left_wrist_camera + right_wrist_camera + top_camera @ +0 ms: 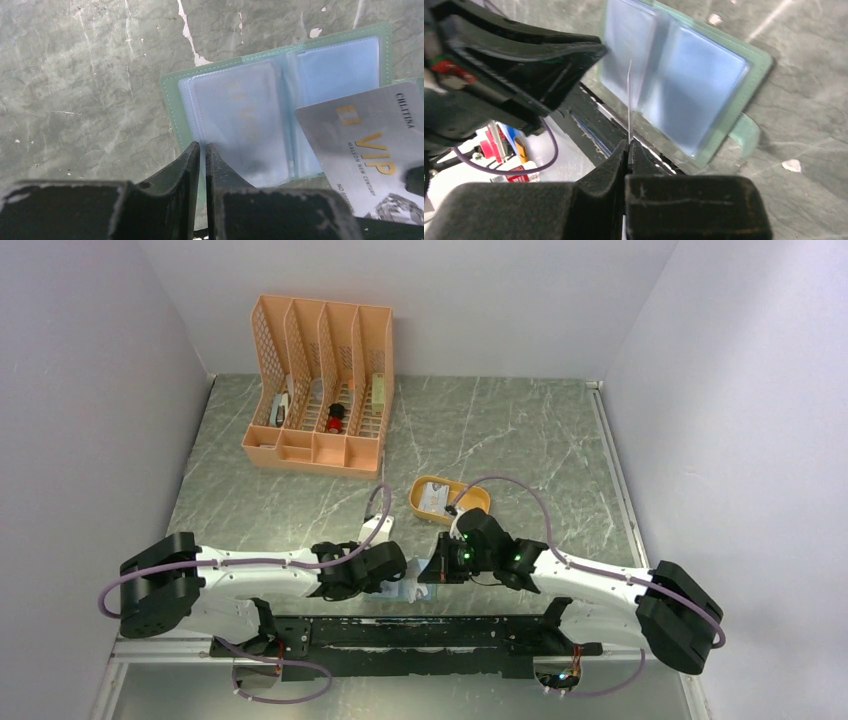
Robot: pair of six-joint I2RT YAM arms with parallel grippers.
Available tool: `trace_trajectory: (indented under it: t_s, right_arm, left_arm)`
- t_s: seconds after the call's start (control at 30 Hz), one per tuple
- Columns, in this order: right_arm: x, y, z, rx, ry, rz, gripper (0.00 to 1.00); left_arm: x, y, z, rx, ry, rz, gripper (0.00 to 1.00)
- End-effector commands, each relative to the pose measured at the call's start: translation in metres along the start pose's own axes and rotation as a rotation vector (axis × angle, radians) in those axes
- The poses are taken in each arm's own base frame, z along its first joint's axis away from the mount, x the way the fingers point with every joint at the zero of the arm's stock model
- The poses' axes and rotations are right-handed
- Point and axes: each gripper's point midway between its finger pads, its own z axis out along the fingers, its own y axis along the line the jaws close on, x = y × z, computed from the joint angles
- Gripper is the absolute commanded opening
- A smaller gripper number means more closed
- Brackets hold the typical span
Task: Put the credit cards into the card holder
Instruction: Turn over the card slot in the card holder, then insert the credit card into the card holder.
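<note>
I am working the insertion step. The card holder (pixel 235 110) is lying open at the table's 6 o'clock edge, sleeves facing up. The right gripper (pixel 628 145), at the holder's 3 o'clock, is clamping one credit card (pixel 365 150) above it. The left gripper (pixel 202 150), at 9 o'clock, is showing jaws nearly together at a sleeve's near edge; I cannot tell whether it is pinching. In my judgement, the next move calls for aligning the card's leading edge with a sleeve mouth.

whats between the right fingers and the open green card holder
A silver credit card, pinched edge-on in the right fingers, stands between them and the card holder with its clear sleeves. The right wrist view shows it.
</note>
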Motion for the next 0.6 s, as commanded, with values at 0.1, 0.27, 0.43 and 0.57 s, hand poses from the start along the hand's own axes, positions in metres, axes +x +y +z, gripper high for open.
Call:
trace_trajectory:
  t_s: [0.1, 0.27, 0.43, 0.57]
  right_arm:
    - [0.004, -0.013, 0.009, 0.015, -0.009, 0.066, 0.0]
    - [0.005, -0.01, 0.013, -0.004, 0.007, 0.064, 0.0]
    - [0.006, -0.011, 0.015, -0.004, 0.015, 0.066, 0.0]
    - [0.008, -0.013, 0.017, -0.001, 0.021, 0.069, 0.0]
  left_arm:
    - [-0.002, 0.004, -0.004, 0.008, -0.023, -0.055, 0.15]
    - [-0.002, 0.007, -0.006, 0.001, -0.018, -0.067, 0.14]
    - [-0.004, 0.015, -0.012, -0.014, -0.038, -0.1, 0.15]
    - [-0.003, 0.027, -0.015, -0.04, -0.057, -0.121, 0.17]
